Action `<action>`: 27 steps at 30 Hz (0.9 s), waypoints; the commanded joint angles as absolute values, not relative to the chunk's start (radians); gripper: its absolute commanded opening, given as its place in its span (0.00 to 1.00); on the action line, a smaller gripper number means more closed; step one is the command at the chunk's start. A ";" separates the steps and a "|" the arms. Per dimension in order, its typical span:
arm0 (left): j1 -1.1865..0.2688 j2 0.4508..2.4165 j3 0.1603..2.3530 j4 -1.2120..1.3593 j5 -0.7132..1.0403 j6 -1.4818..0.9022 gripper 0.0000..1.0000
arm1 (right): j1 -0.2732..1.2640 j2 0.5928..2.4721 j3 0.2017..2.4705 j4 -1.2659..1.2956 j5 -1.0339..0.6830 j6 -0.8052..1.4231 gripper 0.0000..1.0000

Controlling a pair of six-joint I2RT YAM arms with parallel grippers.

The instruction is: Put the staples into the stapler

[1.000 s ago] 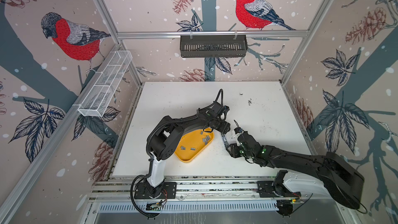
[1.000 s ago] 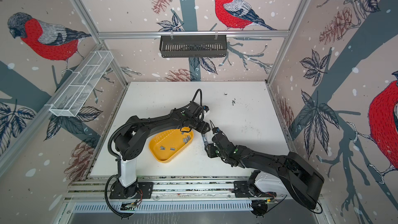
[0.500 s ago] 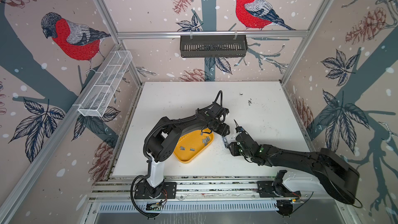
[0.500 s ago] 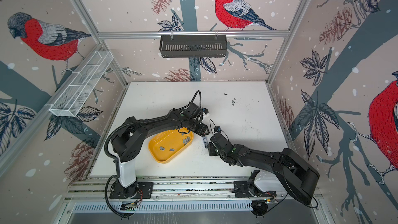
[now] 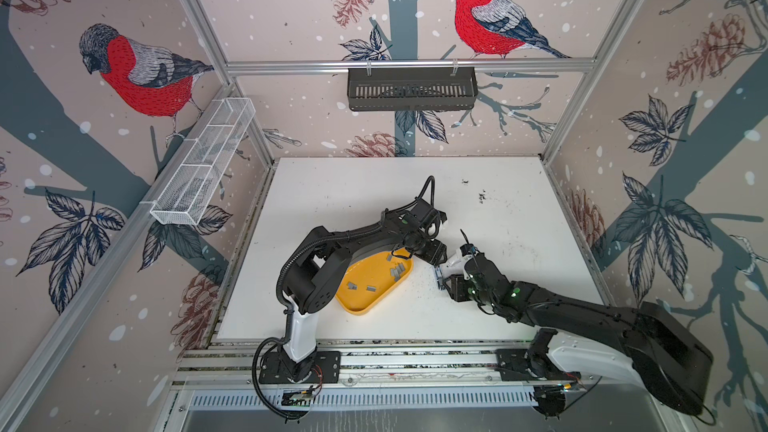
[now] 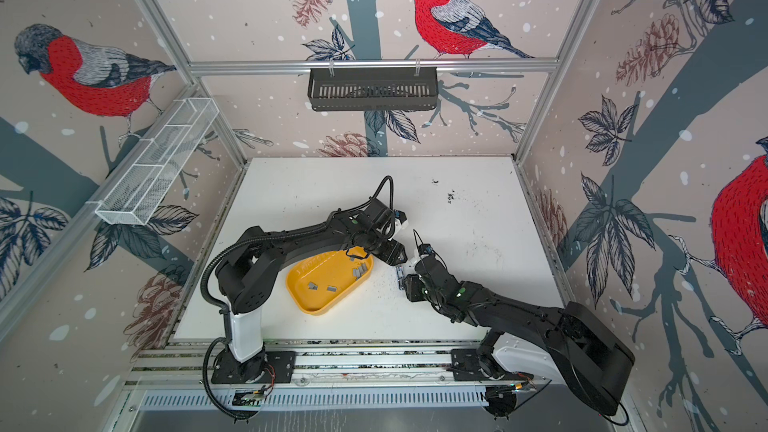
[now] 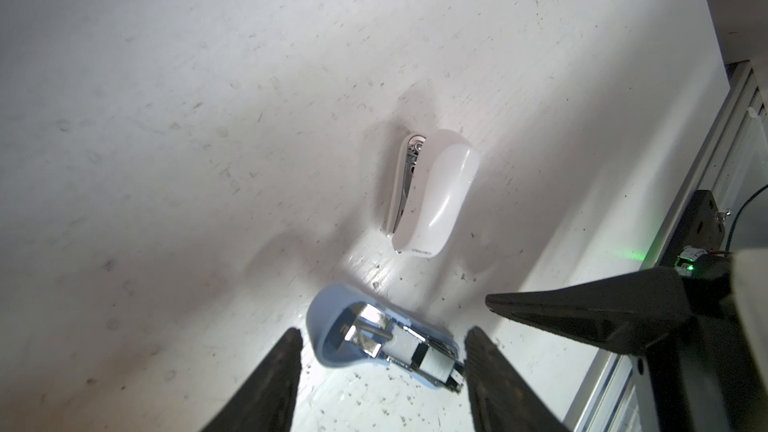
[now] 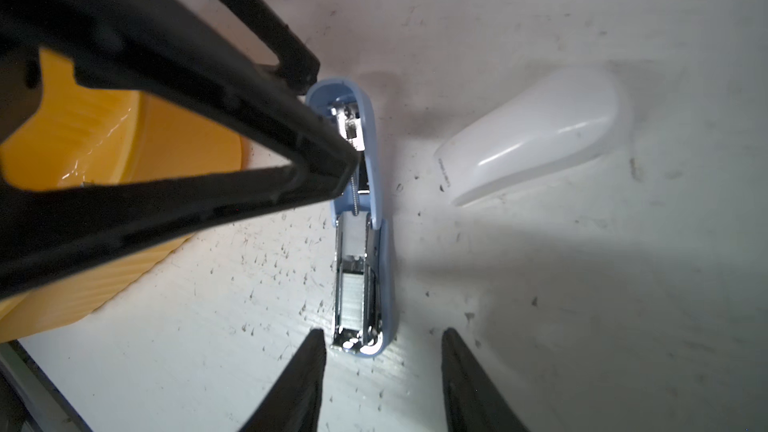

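A white wire basket (image 5: 203,162) hangs on the left wall and a black slotted basket (image 5: 411,89) on the back wall. What they hold is too small to tell.

On the white surface (image 5: 353,201), the yellow tray (image 5: 365,270) sits left of centre, partly under the left arm (image 5: 353,238). It holds 4 small clusters of grey staples (image 5: 397,271), lying loose. Just right of the tray lies the blue stapler (image 8: 384,268), opened out flat, with 1 more block of staples seated in its metal channel.

The left claw (image 7: 380,336) hangs over the flipped-back lid half, fingers apart with 1 at each end, clamping nothing. A white stapler (image 7: 432,193) lies on its side just beside the blue one, not touching it. The right claw (image 8: 382,332) straddles the front end of the channel, fingers apart, gripping nothing.

Against 1 second ago, the tray and its strips have not shifted. Both claws remain gathered over the same spot.
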State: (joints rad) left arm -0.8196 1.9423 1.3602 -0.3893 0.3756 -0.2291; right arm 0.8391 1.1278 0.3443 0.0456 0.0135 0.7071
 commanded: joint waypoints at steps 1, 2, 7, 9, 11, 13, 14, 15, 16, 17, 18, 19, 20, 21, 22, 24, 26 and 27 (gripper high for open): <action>-0.828 1.943 1.370 -0.420 0.387 -0.232 0.63 | 0.848 1.121 0.333 0.033 -0.005 0.699 0.49; -0.831 1.942 1.367 -0.420 0.385 -0.232 0.63 | 0.849 1.125 0.333 0.029 0.001 0.703 0.50; -0.833 1.936 1.363 -0.422 0.366 -0.243 0.65 | 0.872 1.158 0.349 0.045 0.014 0.712 0.51; -0.833 1.932 1.367 -0.426 0.346 -0.245 0.68 | 0.886 1.178 0.362 0.048 0.025 0.716 0.53; -0.830 1.924 1.369 -0.426 0.330 -0.254 0.70 | 0.903 1.193 0.375 0.046 0.052 0.719 0.55; -0.828 1.917 1.370 -0.420 0.327 -0.261 0.71 | 0.916 1.207 0.383 0.048 0.067 0.725 0.55; -0.828 1.912 1.371 -0.416 0.327 -0.262 0.72 | 0.919 1.211 0.385 0.047 0.079 0.730 0.55; -0.828 1.908 1.372 -0.414 0.327 -0.263 0.72 | 0.923 1.219 0.390 0.042 0.091 0.734 0.55; -0.827 1.904 1.372 -0.409 0.328 -0.264 0.72 | 0.926 1.227 0.397 0.033 0.107 0.741 0.55; -0.828 1.901 1.372 -0.404 0.331 -0.264 0.72 | 0.930 1.235 0.404 0.022 0.130 0.750 0.55; -0.827 1.898 1.370 -0.398 0.334 -0.264 0.73 | 0.932 1.244 0.411 0.014 0.150 0.758 0.55; -0.827 1.896 1.370 -0.393 0.337 -0.265 0.72 | 0.933 1.249 0.416 0.010 0.160 0.764 0.55; -0.827 1.896 1.368 -0.389 0.339 -0.265 0.73 | 0.932 1.261 0.421 0.004 0.170 0.772 0.54; -0.827 1.895 1.367 -0.386 0.340 -0.265 0.73 | 0.932 1.279 0.426 0.002 0.174 0.775 0.53; -0.827 1.894 1.367 -0.383 0.345 -0.264 0.73 | 0.932 1.289 0.429 0.002 0.174 0.775 0.52; -0.826 1.891 1.361 -0.372 0.354 -0.265 0.72 | 0.934 1.300 0.433 0.002 0.174 0.776 0.50; -0.825 1.888 1.359 -0.367 0.360 -0.266 0.72 | 0.934 1.298 0.430 -0.004 0.181 0.776 0.48; -0.825 1.884 1.357 -0.365 0.360 -0.264 0.73 | 0.932 1.289 0.426 -0.007 0.183 0.776 0.47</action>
State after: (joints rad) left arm -0.8268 1.8988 1.3598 -0.3923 0.3340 -0.2626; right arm 0.9321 1.2942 0.4263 0.0185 0.1574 0.7628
